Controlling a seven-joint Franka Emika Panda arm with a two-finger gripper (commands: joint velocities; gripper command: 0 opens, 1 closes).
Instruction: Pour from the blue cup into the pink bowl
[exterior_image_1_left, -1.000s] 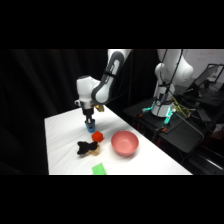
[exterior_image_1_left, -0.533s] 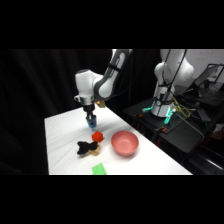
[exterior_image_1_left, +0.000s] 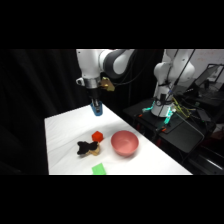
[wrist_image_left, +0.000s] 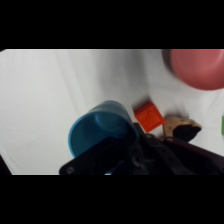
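From the side camera I see the gripper hanging well above the table, with the cup clamped between its fingers. The cup is clear of the table, raised over the far part of it, and looks roughly upright from here.

The wrist camera gives me the cup close up: its open mouth faces the lens, the blue wall runs back into the black linkage at the bottom edge, and the fingers themselves cover its lower part. I cannot tell from either view whether there is anything inside.

The bowl sits on the table nearer the camera and to the right of the gripper, well apart from the cup. In the wrist view only part of its rim shows at the upper right corner.

Between cup and bowl, low on the table, lies a small red block, and touching it on the near side is a black and tan object that I cannot identify. In the wrist view the block is just beside the cup, with the dark object to its right.

A green piece lies at the table's near edge. The base of the white arm stands beyond the table at the right.
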